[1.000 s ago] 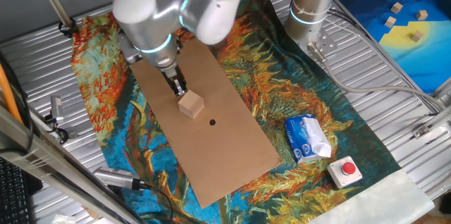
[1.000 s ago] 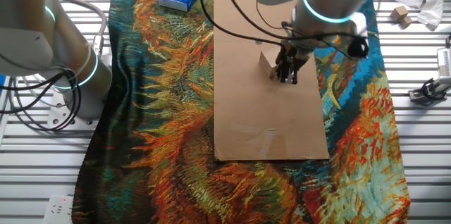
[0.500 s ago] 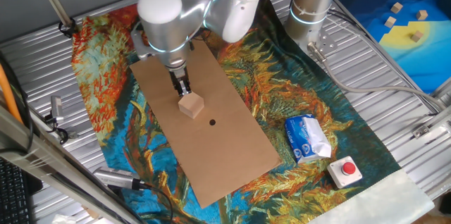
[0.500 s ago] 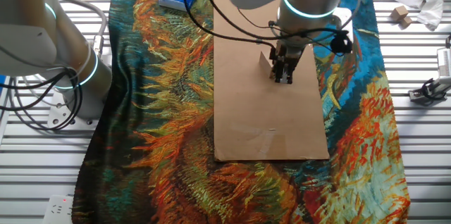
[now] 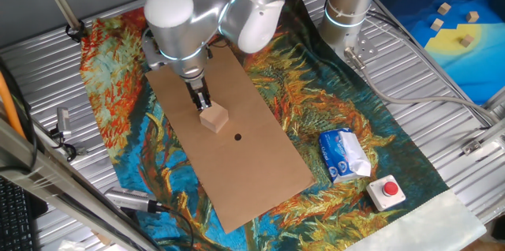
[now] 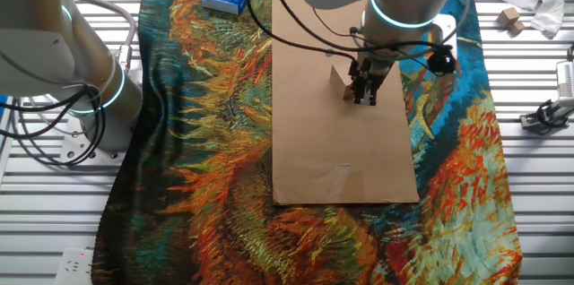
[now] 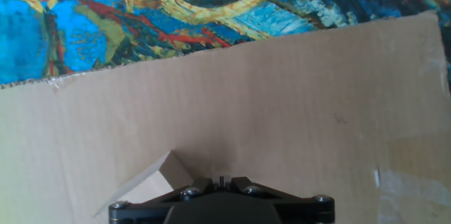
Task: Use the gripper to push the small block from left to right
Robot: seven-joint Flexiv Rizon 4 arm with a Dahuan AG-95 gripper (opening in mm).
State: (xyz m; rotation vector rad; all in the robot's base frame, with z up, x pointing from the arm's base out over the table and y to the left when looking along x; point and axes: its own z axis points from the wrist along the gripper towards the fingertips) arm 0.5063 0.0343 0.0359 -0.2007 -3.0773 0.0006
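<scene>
I'm looking for print first: the white-and-blue carton (image 5: 344, 155) carries blue markings, but I can't read a word of them from either fixed camera. No other lettering that I can make out.

Landmark is the cardboard sheet (image 5: 260, 180), lying on the painted cloth (image 5: 118, 85) that covers the ribbed metal desk (image 5: 31, 61). The small block (image 5: 213, 116) sits on the cardboard, toward its upper half in one fixed view, just beside a dark spot (image 5: 237, 136) on the sheet. In the other fixed view only a sliver of the block (image 6: 340, 77) shows beside the tool.

The arm reaches in from above the cardboard's far edge, its rounded silver-white elbow hanging over the sheet's corner, the wrist with its light-blue ring pointing steeply down. The gripper (image 5: 202, 99) comes down onto the cardboard right at the block's upper-left side, tip at or against it; I can't tell whether it truly touches. From the other fixed view the gripper (image 6: 364, 93) stands nearly upright.

The fingers look drawn together into one narrow black point, with nothing between them. The hand view shows the black base of the tool and a pale wedge of the block (image 7: 151, 182) at the lower left.
</scene>
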